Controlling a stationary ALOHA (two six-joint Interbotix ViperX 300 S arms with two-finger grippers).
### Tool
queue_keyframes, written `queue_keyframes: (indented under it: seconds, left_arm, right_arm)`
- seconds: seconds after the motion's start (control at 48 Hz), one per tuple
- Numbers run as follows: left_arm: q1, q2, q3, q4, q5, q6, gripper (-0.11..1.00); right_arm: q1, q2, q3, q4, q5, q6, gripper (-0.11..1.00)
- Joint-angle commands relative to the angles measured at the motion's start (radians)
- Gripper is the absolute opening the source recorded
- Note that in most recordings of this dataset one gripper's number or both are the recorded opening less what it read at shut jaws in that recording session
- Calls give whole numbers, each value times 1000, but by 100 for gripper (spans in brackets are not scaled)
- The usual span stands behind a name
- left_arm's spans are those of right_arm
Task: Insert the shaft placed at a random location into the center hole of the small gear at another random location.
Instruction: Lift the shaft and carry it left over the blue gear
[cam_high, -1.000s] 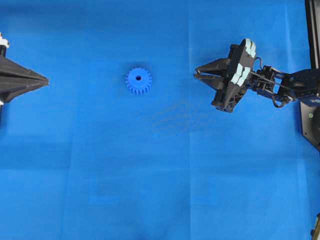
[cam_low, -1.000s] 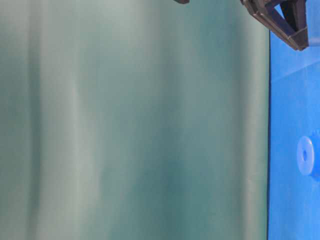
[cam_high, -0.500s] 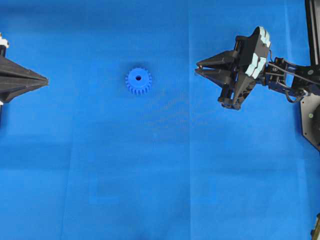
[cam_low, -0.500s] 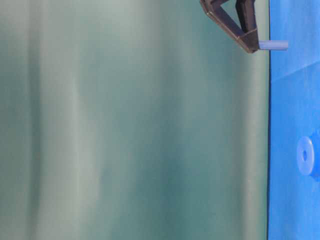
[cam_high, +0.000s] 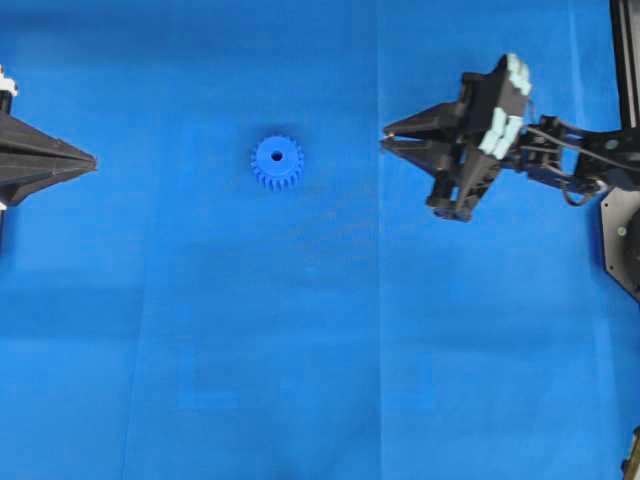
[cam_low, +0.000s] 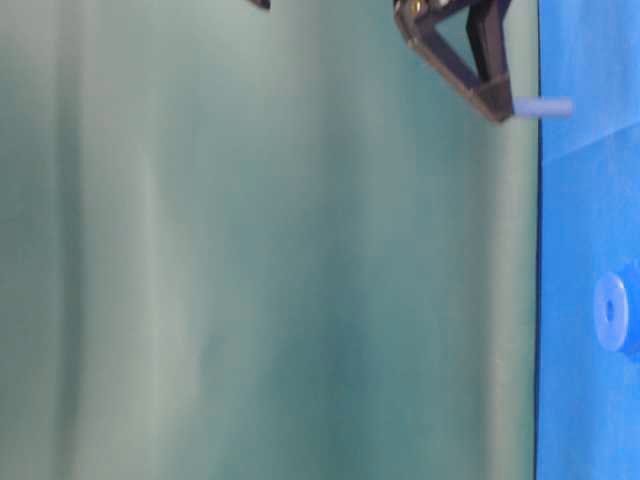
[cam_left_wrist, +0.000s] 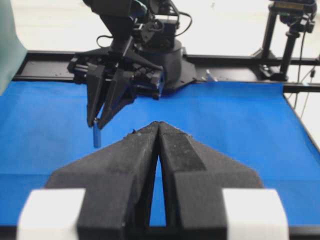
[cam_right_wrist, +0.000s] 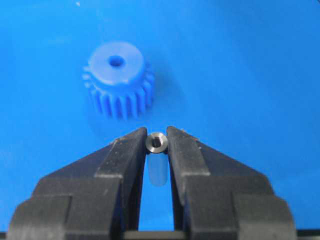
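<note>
The small blue gear (cam_high: 277, 163) lies flat on the blue mat, its dark center hole (cam_high: 277, 156) facing up; it also shows in the right wrist view (cam_right_wrist: 118, 79) with the center hole (cam_right_wrist: 116, 61). My right gripper (cam_high: 386, 140) is shut on the shaft (cam_right_wrist: 157, 142), a blue pin held upright between the fingertips above the mat, to the right of the gear. The shaft hangs below the tips in the left wrist view (cam_left_wrist: 96, 136) and in the table-level view (cam_low: 543, 106). My left gripper (cam_high: 92, 160) is shut and empty at the left edge.
The right arm's base (cam_left_wrist: 160, 55) and a black frame rail (cam_left_wrist: 240, 60) stand at the far side of the mat. A black post (cam_high: 625, 60) runs along the right edge in the overhead view. A green backdrop (cam_low: 260, 250) fills the table-level view.
My right gripper, holding the shaft, lifted off the mat and then shifted slightly left toward the gear. The left arm and the gear have not moved.
</note>
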Motion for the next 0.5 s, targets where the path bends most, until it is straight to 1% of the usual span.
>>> queue_keyframes:
  seconds: [0.0,0.125,0.313,0.479]
  left_arm:
    - [-3,6,-9,2,-6,-2,0]
    - [-3,6,-9,0,-5,-3,0]
    - [-3,8,-9,0,-6,-25,0]
    - [-3,6,-9,2,-5,-25,0]
  right_arm:
    - [11,28,-64,-5,2,-3,3]
    - [18,89,-152,-9,25,-6,3]
    - [23,178,-293,-25,75,-8,3]
    - [26,232,-387,-40,118,-8,3]
